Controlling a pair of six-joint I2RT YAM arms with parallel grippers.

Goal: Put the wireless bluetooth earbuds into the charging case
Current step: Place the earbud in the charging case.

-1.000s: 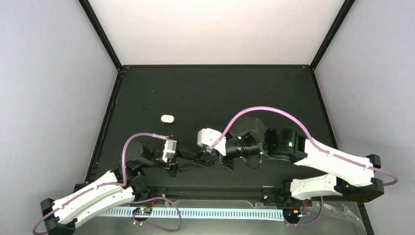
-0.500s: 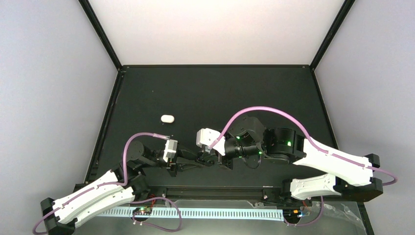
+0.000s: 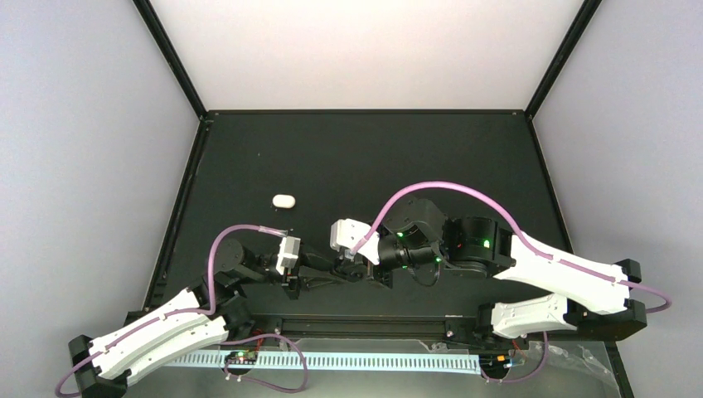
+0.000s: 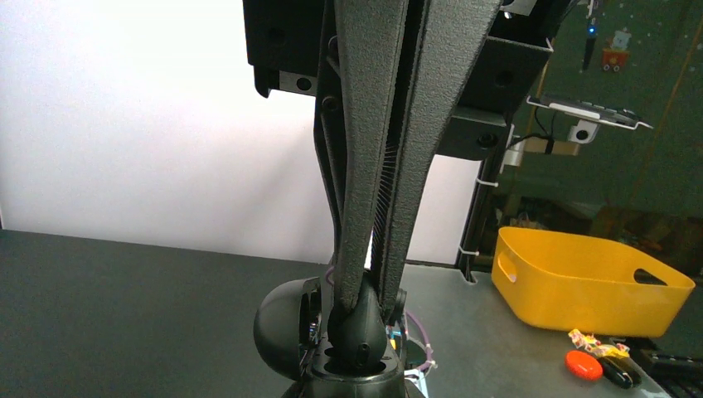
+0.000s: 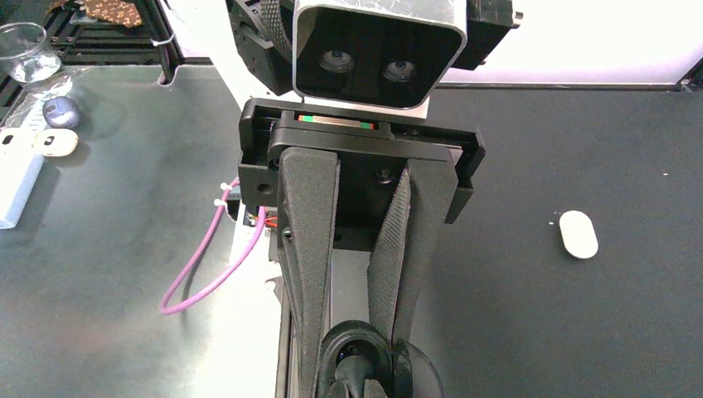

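1. top external view: left gripper and right gripper met tip to tip. the left pinched a dark lump, likely the black case, and the right was pressed together.
2. judged best: hold steady, press straight in.
3. right wrist view showed a white case well apart from both tools; left wrist view missed it. earbuds were unseen.

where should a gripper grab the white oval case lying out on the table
Pinch the white oval case across its short width, with the pads on the two long sides, coming straight down from above. It lies flat on the black table, and its long axis runs left to right in the top view.
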